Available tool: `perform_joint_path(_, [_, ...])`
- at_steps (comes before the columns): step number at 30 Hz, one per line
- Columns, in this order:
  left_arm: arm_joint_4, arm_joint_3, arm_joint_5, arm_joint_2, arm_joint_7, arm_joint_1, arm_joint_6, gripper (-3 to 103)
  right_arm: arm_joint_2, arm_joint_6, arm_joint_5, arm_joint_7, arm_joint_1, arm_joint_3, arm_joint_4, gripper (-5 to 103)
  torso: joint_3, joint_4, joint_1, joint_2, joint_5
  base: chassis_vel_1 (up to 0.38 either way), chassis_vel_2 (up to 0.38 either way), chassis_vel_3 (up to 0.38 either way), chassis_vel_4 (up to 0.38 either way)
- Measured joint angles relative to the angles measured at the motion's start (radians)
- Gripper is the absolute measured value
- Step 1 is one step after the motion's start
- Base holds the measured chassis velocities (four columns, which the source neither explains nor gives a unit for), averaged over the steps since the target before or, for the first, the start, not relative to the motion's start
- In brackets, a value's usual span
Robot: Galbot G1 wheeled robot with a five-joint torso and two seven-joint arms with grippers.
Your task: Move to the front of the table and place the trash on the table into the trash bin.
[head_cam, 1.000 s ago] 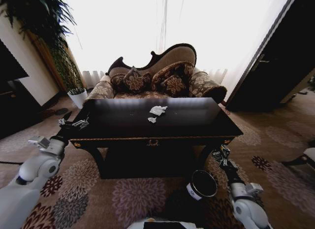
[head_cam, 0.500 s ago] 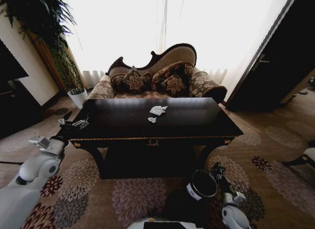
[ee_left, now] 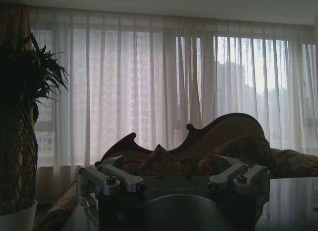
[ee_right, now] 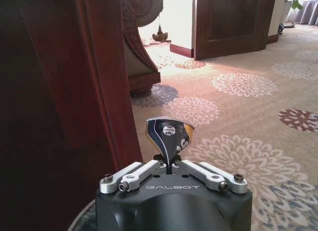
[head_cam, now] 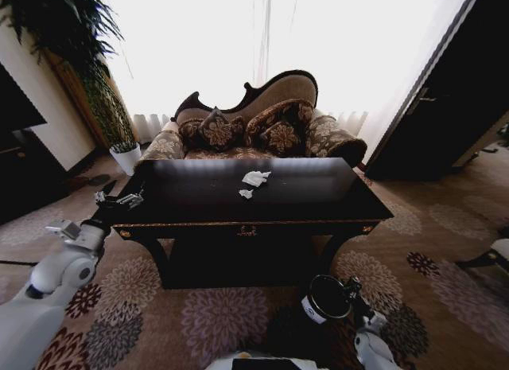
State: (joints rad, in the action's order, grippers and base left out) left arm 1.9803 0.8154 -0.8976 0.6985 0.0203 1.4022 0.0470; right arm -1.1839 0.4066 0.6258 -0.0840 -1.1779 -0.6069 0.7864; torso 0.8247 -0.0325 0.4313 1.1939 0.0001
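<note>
The dark glossy table (head_cam: 318, 191) stands in front of me. Two white paper wads of trash lie on its middle, the larger one (head_cam: 255, 177) behind the smaller one (head_cam: 246, 193). On the carpet at the table's right front stands the black trash bin (head_cam: 326, 298). My right gripper (head_cam: 350, 287) hangs low at the bin's right rim. It is shut on a small dark shiny piece of trash (ee_right: 169, 137), pinched at the fingertips (ee_right: 170, 164). My left gripper (head_cam: 119, 200) is held at the table's left front corner, open with nothing in it (ee_left: 171, 177).
A patterned sofa (head_cam: 254, 127) stands behind the table under bright curtains. A tall plant in a white pot (head_cam: 126, 157) is at the back left. A dark door (head_cam: 445, 107) is on the right. The table's red-brown leg (ee_right: 99, 92) rises close beside my right gripper.
My right arm has dropped and drawn in toward the bin, from beside the table's right front leg to the bin's rim. The left arm and the paper wads have not moved.
</note>
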Motion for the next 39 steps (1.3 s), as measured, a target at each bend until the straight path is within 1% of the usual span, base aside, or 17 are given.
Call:
perform_joint_path(1, [0.000,0.000,0.000,0.000,0.000,0.000,0.000,100,0.000,0.000,0.000,0.000,0.000,0.000,0.000,0,0.000,0.0000,0.000,0.000,0.0000,0.000,0.000,0.000,0.000])
perform_joint_path(4, [0.000,0.000,0.000,0.000,0.000,0.000,0.000,100,0.004,0.003,-0.022,-0.012,0.051,0.003,-0.071,0,0.000,0.0001,0.000,0.000,-0.0001,0.000,0.000,0.000,0.000])
perform_joint_path(7, [0.000,0.000,0.000,0.000,0.000,0.000,0.000,100,-0.015,0.002,-0.045,-0.012,0.080,0.006,-0.107,0,0.000,0.0002,0.000,0.000,0.0000,0.000,0.000,0.000,0.000])
perform_joint_path(12, [0.000,0.000,0.000,0.000,0.000,0.000,0.000,100,-0.042,0.007,-0.078,-0.014,0.094,0.012,-0.148,0,0.000,0.0001,0.000,0.000,0.0001,0.000,0.000,0.000,0.000])
perform_joint_path(17, [0.000,0.000,0.000,0.000,0.000,0.000,0.000,100,-0.053,0.014,-0.092,-0.020,0.101,0.014,-0.171,0,0.000,0.0001,0.000,0.000,-0.0002,0.000,0.000,0.000,0.000])
perform_joint_path(21, [0.000,0.000,0.000,0.000,0.000,0.000,0.000,100,-0.062,0.027,-0.116,-0.030,0.137,0.017,-0.231,0,0.000,0.0002,0.000,0.000,-0.0001,0.000,0.000,0.000,0.000])
perform_joint_path(32, [0.000,0.000,0.000,0.000,0.000,0.000,0.000,100,-0.061,0.020,-0.091,-0.066,0.150,0.022,-0.251,0,0.000,0.0001,0.000,0.000,-0.0001,0.000,0.000,0.000,0.000])
perform_joint_path(33, [0.000,0.000,0.000,0.000,0.000,0.000,0.000,100,-0.058,0.020,-0.091,-0.069,0.151,0.024,-0.253,16,0.000,0.0001,0.000,0.000,-0.0001,0.000,0.000,0.000,0.000])
perform_joint_path(35, [0.000,0.000,0.000,0.000,0.000,0.000,0.000,100,-0.057,0.019,-0.091,-0.069,0.152,0.024,-0.253,16,0.000,0.0001,0.000,0.000,-0.0002,0.000,0.000,0.000,0.000])
perform_joint_path(36, [0.000,0.000,0.000,0.000,0.000,0.000,0.000,100,-0.056,0.019,-0.091,-0.070,0.152,0.024,-0.254,27,0.000,0.0001,0.000,0.000,-0.0001,0.000,0.000,0.000,0.000])
perform_joint_path(38, [0.000,0.000,0.000,0.000,0.000,0.000,0.000,100,-0.055,0.018,-0.091,-0.070,0.151,0.024,-0.254,27,0.000,0.0001,0.000,0.000,-0.0001,0.000,0.000,0.000,0.000])
perform_joint_path(39, [0.000,0.000,0.000,0.000,0.000,0.000,0.000,100,-0.055,0.018,-0.092,-0.070,0.151,0.024,-0.254,38,0.000,0.0001,0.000,0.000,-0.0001,0.000,0.000,0.000,0.000])
